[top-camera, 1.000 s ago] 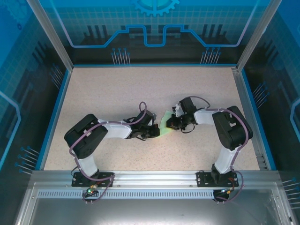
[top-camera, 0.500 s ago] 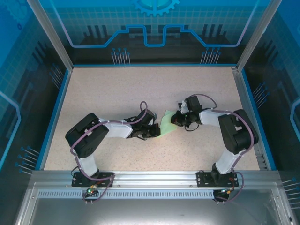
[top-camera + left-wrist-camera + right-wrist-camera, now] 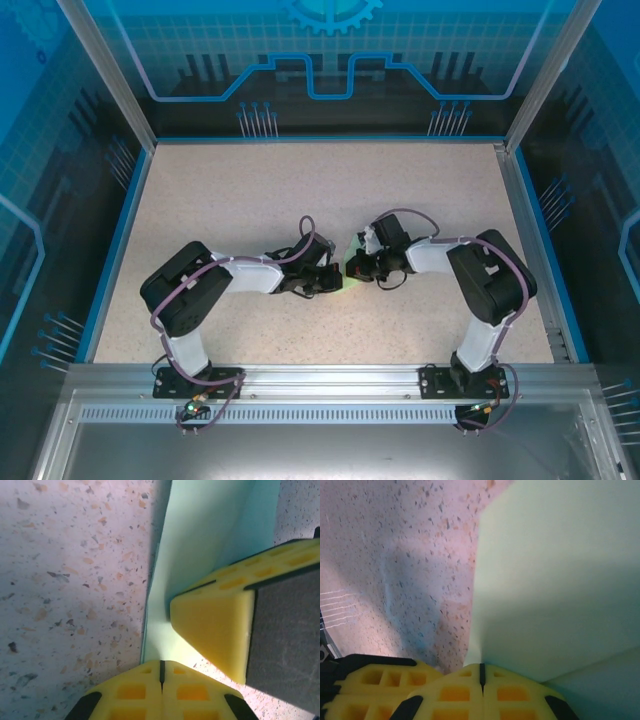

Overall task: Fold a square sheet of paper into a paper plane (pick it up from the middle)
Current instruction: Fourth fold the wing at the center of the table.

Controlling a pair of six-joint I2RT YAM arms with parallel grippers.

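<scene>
Just now right end effector [image 3: 481,671] swung back left to meet left end effector [image 3: 161,668] over paper [image 3: 200,545]; both closed, right pressing the fold, left tips holding paper's edge, likely mid-crease

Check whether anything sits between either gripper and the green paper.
Nothing visible does. The left gripper has its jaws shut directly on the edge of the square sheet of paper and the right gripper presses on it with shut tips, just above the speckled table.
</scene>
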